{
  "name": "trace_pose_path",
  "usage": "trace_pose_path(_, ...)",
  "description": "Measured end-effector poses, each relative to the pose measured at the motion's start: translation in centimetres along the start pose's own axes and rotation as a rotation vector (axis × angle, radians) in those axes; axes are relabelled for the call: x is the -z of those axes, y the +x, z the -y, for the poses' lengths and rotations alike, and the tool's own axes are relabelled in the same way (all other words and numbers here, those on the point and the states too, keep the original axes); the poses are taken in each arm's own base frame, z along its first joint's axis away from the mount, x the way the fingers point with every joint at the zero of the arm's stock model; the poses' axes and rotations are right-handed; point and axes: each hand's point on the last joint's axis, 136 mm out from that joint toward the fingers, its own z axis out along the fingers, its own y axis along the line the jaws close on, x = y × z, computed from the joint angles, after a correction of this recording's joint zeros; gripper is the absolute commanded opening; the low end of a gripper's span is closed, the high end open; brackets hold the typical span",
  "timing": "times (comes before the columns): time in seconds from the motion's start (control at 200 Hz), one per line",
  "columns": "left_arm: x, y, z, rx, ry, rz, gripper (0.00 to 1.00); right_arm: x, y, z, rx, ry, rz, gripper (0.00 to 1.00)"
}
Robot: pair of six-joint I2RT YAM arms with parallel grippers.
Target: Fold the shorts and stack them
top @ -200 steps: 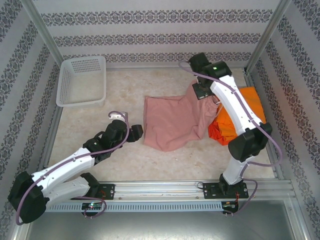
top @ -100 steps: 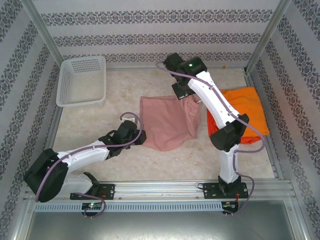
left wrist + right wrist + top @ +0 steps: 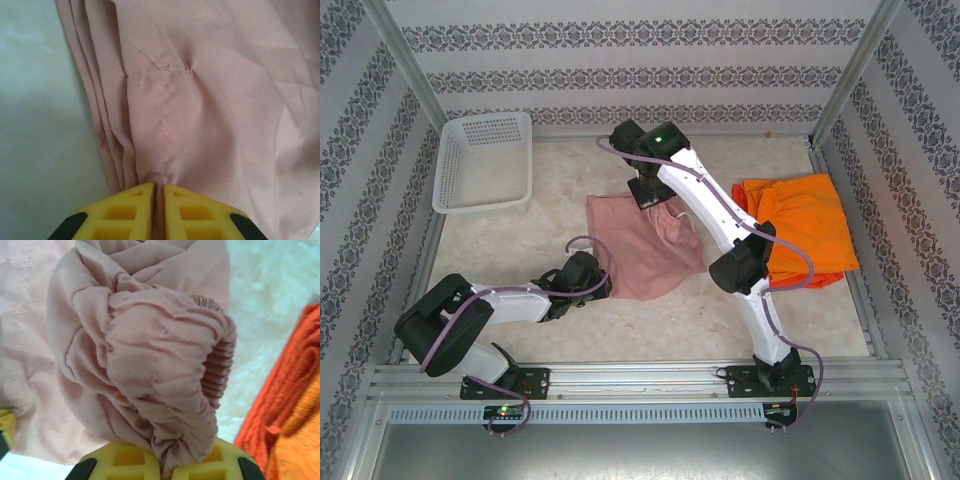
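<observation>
Left gripper [image 3: 158, 194]: yellow fingers pinched almost together, with only a thin fold of fabric between the tips. That fold is the near-left edge of the dusty pink shorts [image 3: 640, 250].
Right gripper [image 3: 165, 460]: clamped tight on the gathered waistband at the far edge of the same shorts. The fabric is bunched into a fat roll that bulges over the fingers.
Dusty pink shorts: in the middle of the worktop [image 3: 520, 240], a touch left of centre. They are gripped at two opposite edges, with several layers stacked along the left side where the left wrist camera looks down the seam.
Bright orange shorts [image 3: 810, 220]: on the right side of the worktop, close to the right edge and spread fairly flat.
Red-orange shorts [image 3: 815, 280]: under the bright orange pair, peeking out along its near edge.
Gap between piles: a strip of bare worktop shows between the pink bunch and the orange fabric. The right arm's elbow hangs over that strip.
White mesh basket [image 3: 480, 203]: in the far-left corner, well apart from all the shorts.
Open room: there is bare worktop between the basket and the left arm, along the far edge, and along the near edge in front of the pink shorts.
Tight spot: the left arm lies low across the near-left area, with its tip right at the fabric edge.
</observation>
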Motion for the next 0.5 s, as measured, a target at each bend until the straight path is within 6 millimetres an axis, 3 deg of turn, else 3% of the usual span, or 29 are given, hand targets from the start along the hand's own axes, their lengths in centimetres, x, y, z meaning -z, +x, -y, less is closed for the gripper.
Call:
trace_pose_path(0.16,-0.4,-0.2,0.5,0.017,0.028,0.013,0.13,-1.7,-0.3,-3.1,-0.038,-0.101,-0.029,0.03)
trace_pose_path(0.245,-0.4,-0.2,0.6,0.022,0.035,0.011,0.19,-2.9,-0.5,-5.2,-0.054,-0.165,-0.046,0.1)
trace_pose_path(0.38,0.2,-0.5,1.1,0.045,0.059,0.022,0.43,-4.0,-1.0,-9.3,-0.087,-0.334,-0.076,0.39)
trace_pose_path(0.5,2.9,-1.6,2.1,0.057,0.1,0.065,0.59,-2.5,-2.3,-11.6,-0.141,-0.511,-0.054,0.67)
